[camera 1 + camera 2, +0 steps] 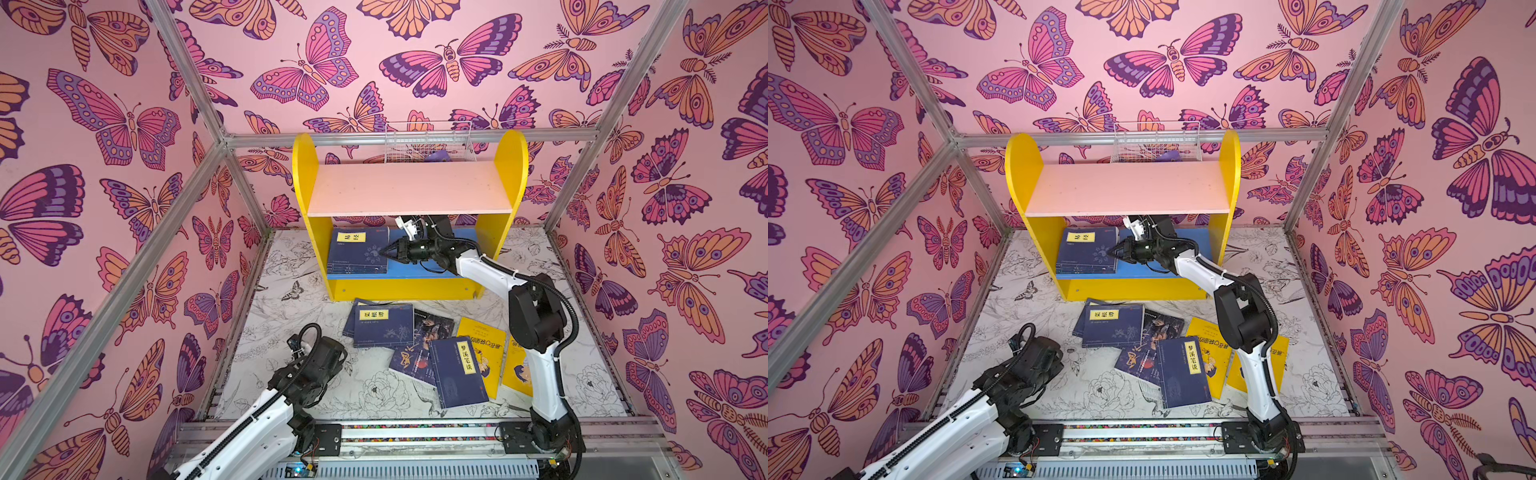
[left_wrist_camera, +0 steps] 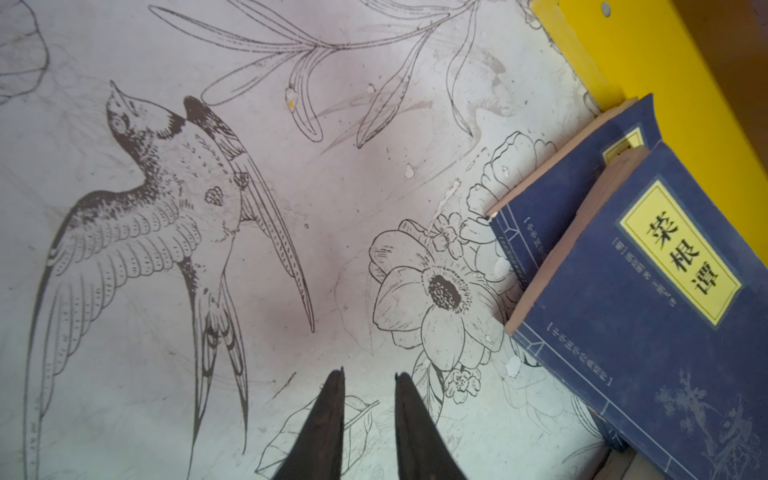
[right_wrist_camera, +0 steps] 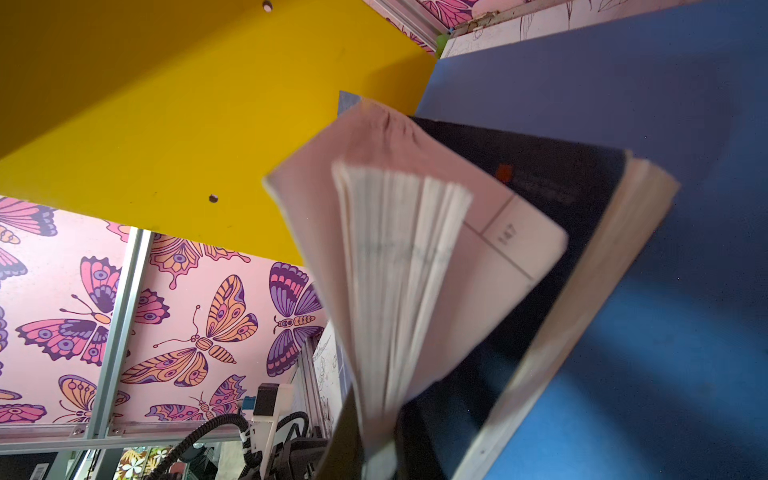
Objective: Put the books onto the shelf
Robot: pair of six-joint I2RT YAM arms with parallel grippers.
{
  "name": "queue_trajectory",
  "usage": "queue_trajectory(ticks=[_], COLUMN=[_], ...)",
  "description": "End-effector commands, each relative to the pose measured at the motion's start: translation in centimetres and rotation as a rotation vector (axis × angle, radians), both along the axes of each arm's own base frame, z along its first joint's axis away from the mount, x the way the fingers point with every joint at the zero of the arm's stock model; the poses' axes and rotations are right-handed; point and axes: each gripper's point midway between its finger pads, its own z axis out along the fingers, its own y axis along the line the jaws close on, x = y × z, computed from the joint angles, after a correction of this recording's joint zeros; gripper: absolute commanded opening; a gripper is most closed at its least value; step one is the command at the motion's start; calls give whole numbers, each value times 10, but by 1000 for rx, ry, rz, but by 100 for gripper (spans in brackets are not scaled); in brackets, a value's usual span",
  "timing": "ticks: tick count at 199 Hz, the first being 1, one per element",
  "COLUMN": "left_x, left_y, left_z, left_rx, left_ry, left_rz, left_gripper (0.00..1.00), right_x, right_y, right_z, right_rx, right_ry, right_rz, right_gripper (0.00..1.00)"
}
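Left wrist view: the left pincer (image 2: 369, 374) hangs over bare bench (image 2: 166, 270). Its two fingers stand a little apart, with nothing between them. We lay our clock on the top views, with 12 at the back wall. By that clock this pincer sits near 8 on the bench.

The closest loose books are a navy pair (image 1: 382, 328), stacked askew and lying flat. They are at the left pincer's 2 to 3, long axis 9–3, just in front of the shelf's foot.

Round at 5 lies a labelled navy book (image 1: 457, 374), long axis roughly 12–6. It overlaps a dark book (image 1: 428, 345), and the yellow books (image 1: 484, 353) lie at its 3.

Farthest off, at 12, stands the shelf (image 1: 305, 187). Its upper board (image 1: 411, 187) is bare. At the 9 end of the blue lower board (image 1: 407, 272), a shelved navy book (image 1: 359, 249) lies flat. It seems to top a short stack. The right pincer (image 1: 384, 251) reaches in from 3, pointing at 9, and meets the book's 3 edge. In the right wrist view it is clamped on a fanned sheaf of that book's pages, which are blurred.

We judge that the coming move turns on this line. The book lies at 9 of the right pincer, with its long axis along the reach. Letting go and backing out toward 3 to 4 should leave it in place, but a caught page would drag it out. For the navy pair, the left arm looks nearer.
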Motion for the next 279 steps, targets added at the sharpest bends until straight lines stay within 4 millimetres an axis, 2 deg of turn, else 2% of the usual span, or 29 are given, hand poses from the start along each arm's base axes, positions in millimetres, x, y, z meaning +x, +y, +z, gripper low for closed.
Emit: queue_trajectory(ticks=[1,21,30,38,47,75,144,166,201,243,279], left_x=[-1,-1,-1,-1,-1,-2,-1,-1,-1,0,1], left_y=[2,1,2,1,2,2,2,1,1,0,-1], left_z=[-1,0,0,0,0,0,0,1,0,-1,-1], left_rx=[1,0,0,-1,0,-1,-3,-3,0,1,1], left_ry=[8,4,3,3,3,3,0,0,1,6,8], left_rz=[6,5,5,5,6,7,9,3,3,1,2], left_gripper=[25,25,25,25,25,25,25,25,25,25,25], right_x=[-2,0,2,3,5,10,14,5,-20,-40,-44], right_y=[9,8,6,5,3,-6,-19,-19,-22,-24,-22], right_z=[16,16,15,15,16,22,24,27,33,2,-18], right_rx=[12,-8,-27,-48,-64,-116,-285,-290,-233,-339,-464], right_ry=[-62,-68,-71,-77,-90,-125,-248,-295,-356,-368,-408], right_rz=[37,25,14,1,-13,-78,-181,-156,-88,-26,7], right_gripper=[0,4,14,29,39,52,65,65,65,65,64])
